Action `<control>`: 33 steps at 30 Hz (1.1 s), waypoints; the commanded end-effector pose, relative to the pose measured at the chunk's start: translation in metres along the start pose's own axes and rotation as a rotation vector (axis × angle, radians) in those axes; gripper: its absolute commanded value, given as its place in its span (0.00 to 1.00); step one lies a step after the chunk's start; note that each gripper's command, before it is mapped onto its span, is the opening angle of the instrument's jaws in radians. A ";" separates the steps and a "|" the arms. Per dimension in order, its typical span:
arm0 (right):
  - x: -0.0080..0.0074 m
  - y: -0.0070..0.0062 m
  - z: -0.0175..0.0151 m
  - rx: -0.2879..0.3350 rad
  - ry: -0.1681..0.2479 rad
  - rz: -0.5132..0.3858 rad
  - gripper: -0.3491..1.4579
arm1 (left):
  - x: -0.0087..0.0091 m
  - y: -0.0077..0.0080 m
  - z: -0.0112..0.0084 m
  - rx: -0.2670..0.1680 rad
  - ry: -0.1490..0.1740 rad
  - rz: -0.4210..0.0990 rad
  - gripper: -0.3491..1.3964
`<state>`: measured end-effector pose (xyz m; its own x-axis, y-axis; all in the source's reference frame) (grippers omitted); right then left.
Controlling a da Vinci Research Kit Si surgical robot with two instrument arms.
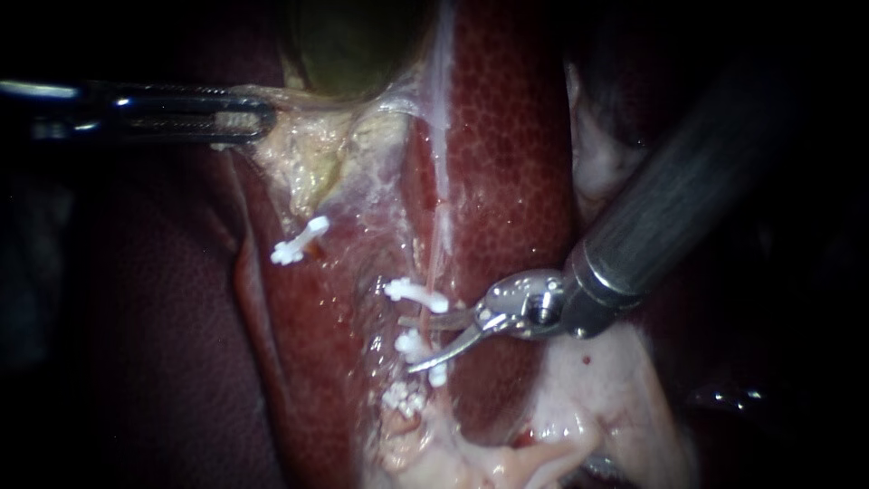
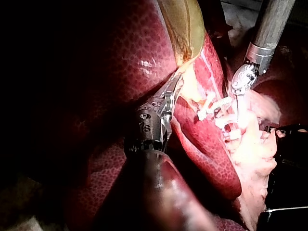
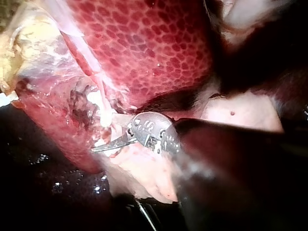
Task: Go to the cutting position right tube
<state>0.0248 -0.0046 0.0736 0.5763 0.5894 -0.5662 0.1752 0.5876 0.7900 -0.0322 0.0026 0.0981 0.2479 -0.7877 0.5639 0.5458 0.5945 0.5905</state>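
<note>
Where the right instrument's dark shaft (image 1: pixel 688 190) comes down from the upper right, its pincer (image 1: pixel 409 342) stands moderately open, two slim curved blades spread in a narrow V. The blades straddle the right tube (image 1: pixel 441 226), one on each side of it, and a clear gap shows around it, so nothing is gripped. The upper blade lies just under a white clip (image 1: pixel 415 292) that crosses the tube, and the lower blade runs across the next clip (image 1: pixel 438 375) further down. The right tube itself is a thin, pale pink strand, drawn straight down the mottled red liver (image 1: pixel 516 163) from beside the gallbladder (image 1: pixel 348 45) to a lump of whitish tissue (image 1: pixel 425 448) at its lower end. In the right wrist view only one blade (image 3: pixel 108 144) shows clearly, lying against pale tissue just below the tube's whitish stretch (image 3: pixel 103 113). The left instrument's pincer (image 1: pixel 262 116) is long and slotted, closed flat on the pale tissue (image 1: pixel 308 154) below the gallbladder and holding it out to the left. A lone clip (image 1: pixel 299 243) sits apart, at the lower end of that tissue.
</note>
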 end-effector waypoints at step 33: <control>0.0014 0.0007 0.0020 0.014 0.024 0.001 0.74 | 0.0000 -0.0003 0.0005 0.000 0.000 -0.001 0.00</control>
<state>0.0274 -0.0044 0.0738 0.5573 0.6031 -0.5707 0.1861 0.5791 0.7937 -0.0328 0.0026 0.0982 0.2472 -0.7880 0.5639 0.5459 0.5941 0.5908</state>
